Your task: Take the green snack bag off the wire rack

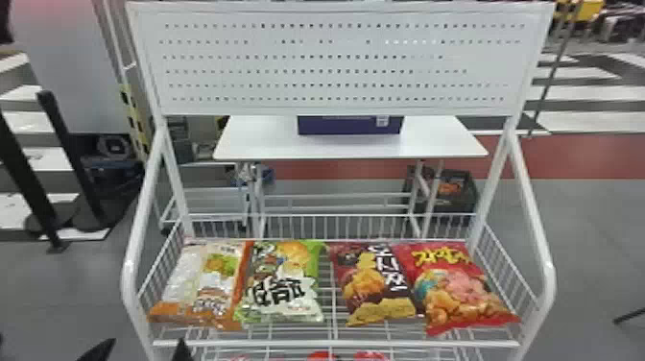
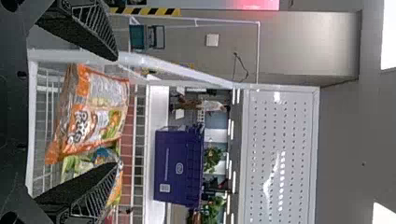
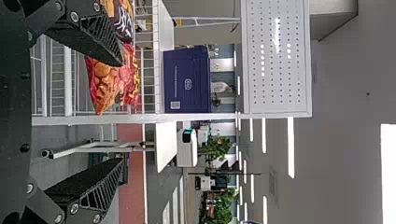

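The green snack bag [image 1: 280, 283] lies flat on the wire rack [image 1: 336, 343], second from the left, against the orange and white bag. At the bottom left of the head view is my left gripper [image 1: 140, 353], in front of the rack's left corner. In the left wrist view my left gripper [image 2: 116, 112] stands open with nothing held, and the green snack bag [image 2: 77, 164] is partly hidden behind one finger and the orange bag. My right gripper [image 3: 122, 111] is open and empty in the right wrist view, near the rack's right side post.
An orange and white bag [image 1: 206, 283] lies left of the green one; a dark red bag [image 1: 374, 283] and a bright red bag [image 1: 456, 285] lie to its right. White side rails [image 1: 530, 206] and a perforated panel [image 1: 336, 62] frame the rack. Behind stands a white table [image 1: 345, 146].
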`<state>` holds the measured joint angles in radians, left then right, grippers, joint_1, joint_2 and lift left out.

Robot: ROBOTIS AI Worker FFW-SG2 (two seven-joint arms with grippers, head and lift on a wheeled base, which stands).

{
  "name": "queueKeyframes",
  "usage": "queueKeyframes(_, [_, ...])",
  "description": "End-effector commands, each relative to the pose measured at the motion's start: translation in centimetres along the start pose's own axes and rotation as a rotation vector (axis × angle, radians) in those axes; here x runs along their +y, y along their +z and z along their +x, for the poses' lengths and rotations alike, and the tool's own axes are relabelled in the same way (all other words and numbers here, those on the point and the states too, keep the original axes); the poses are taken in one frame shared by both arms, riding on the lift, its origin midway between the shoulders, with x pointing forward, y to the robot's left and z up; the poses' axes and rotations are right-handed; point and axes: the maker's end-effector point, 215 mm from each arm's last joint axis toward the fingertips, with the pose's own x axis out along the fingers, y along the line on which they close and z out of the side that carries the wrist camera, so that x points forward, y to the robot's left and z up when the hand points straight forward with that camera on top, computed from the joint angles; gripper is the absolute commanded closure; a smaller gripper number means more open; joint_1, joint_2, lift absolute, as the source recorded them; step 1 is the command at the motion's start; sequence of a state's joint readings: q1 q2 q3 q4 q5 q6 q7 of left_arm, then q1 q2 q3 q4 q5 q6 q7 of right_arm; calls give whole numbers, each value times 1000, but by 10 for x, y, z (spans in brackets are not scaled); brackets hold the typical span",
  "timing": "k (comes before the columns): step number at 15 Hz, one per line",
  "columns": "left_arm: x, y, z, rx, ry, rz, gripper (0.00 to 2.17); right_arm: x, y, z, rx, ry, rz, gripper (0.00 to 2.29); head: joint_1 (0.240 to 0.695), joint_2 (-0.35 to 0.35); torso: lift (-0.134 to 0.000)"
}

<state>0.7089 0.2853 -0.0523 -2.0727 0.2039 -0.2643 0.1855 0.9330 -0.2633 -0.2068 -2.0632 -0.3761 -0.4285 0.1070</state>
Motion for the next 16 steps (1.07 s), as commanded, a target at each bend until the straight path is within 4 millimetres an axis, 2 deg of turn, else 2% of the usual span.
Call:
queueKeyframes(1, [-40,-25,35,70,-52,5,87,2,-1,0,-1,1,1,174,499,0,0])
queueKeyframes(2, [-60,-32,50,96,-82,13,90,1,-2,-1,4,-2,1,174,499,0,0])
queueKeyframes(4, [-85,-44,78,126,-98,5,90,3,-3,-1,3,-1,0,174,499,0,0])
queueKeyframes(6, [-110,-47,100,129,-118,-1,90,9,-3,-1,2,8,2,174,499,0,0])
queueKeyframes(9, [-143,-62,130,164,-145,21,93,16,-5,-1,6,16,2,174,499,0,0])
queueKeyframes(12, [-156,-79,151,205,-140,21,93,16,-5,1,3,17,2,174,499,0,0])
queueKeyframes(16, [-148,-109,166,276,-112,52,93,17,-7,1,9,19,5,174,499,0,0])
